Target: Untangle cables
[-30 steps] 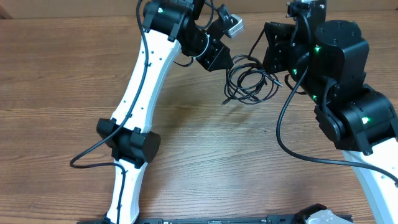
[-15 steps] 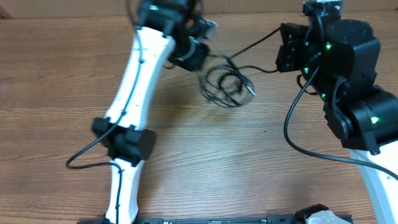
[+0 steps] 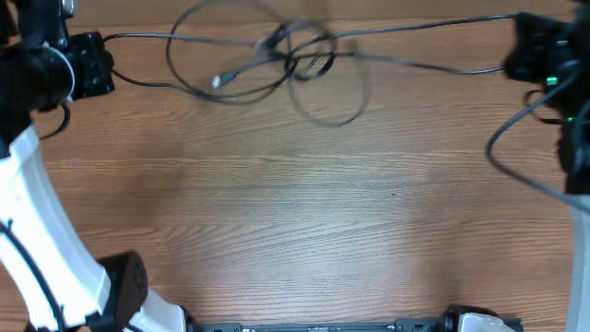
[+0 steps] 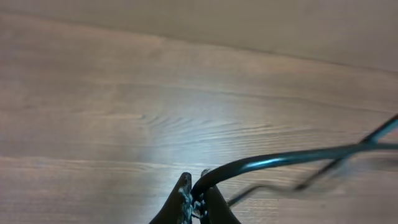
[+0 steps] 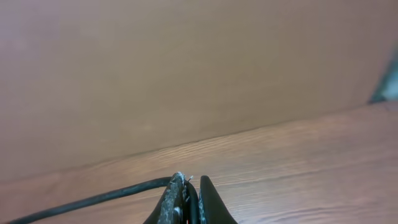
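The thin black cables (image 3: pixel 277 55) hang stretched across the back of the table, with loose loops and a knot near the middle (image 3: pixel 300 63); a small plug end (image 3: pixel 218 81) dangles left of it. My left gripper (image 3: pixel 92 65) at far left is shut on a bend of cable; the left wrist view shows the cable (image 4: pixel 280 160) pinched between its fingers (image 4: pixel 198 193). My right gripper (image 3: pixel 521 46) at far right is shut on another bend; in the right wrist view a cable (image 5: pixel 93 200) runs left from its fingers (image 5: pixel 189 186).
The brown wooden table (image 3: pixel 295 212) spans the view. A tan wall (image 5: pixel 186 62) stands behind it. The white left arm (image 3: pixel 37 240) crosses the left side; the black right arm (image 3: pixel 572 120) and its thick wire sit at the right edge.
Both arms have swung wide apart, left to the far left and right to the far right. The coil has been pulled open into long strands and loose loops.
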`<state>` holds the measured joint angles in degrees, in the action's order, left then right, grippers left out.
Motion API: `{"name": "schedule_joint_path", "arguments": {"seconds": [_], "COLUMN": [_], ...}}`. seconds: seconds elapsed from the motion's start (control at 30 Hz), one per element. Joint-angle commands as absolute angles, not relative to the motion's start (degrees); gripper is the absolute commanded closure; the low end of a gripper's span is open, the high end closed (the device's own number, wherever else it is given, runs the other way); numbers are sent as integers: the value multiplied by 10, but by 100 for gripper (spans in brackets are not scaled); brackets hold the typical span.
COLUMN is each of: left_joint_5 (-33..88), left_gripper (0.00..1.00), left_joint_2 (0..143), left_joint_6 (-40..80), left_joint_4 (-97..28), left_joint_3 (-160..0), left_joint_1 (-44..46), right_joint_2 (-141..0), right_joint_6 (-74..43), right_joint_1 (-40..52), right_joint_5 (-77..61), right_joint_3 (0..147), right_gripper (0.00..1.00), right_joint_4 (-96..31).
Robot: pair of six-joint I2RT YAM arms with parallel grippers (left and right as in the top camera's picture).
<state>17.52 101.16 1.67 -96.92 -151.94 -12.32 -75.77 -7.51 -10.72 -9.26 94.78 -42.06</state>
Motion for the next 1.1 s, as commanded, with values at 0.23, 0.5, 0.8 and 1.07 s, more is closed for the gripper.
{"name": "schedule_joint_path", "arguments": {"seconds": [0.23, 0.5, 0.8, 1.07], "left_joint_5": [92, 40, -3, 60], "left_gripper": [96, 96, 96, 96], "left_joint_2": [980, 965, 951, 954], "left_joint_6": [13, 22, 24, 28], "left_joint_4": [-968, -968, -968, -968], "left_joint_3": [-1524, -1524, -1524, -1524], "left_joint_1": [-128, -128, -128, -128], "right_joint_2": [-816, -858, -869, -869], "right_joint_6": [-76, -100, -104, -122], "right_joint_1": [-270, -408, -445, -328], "right_joint_5": [-93, -183, -216, -387], "right_joint_3": [965, 965, 965, 965], "right_gripper": [96, 96, 96, 95], "right_joint_4": [-354, -291, -256, -310]}}
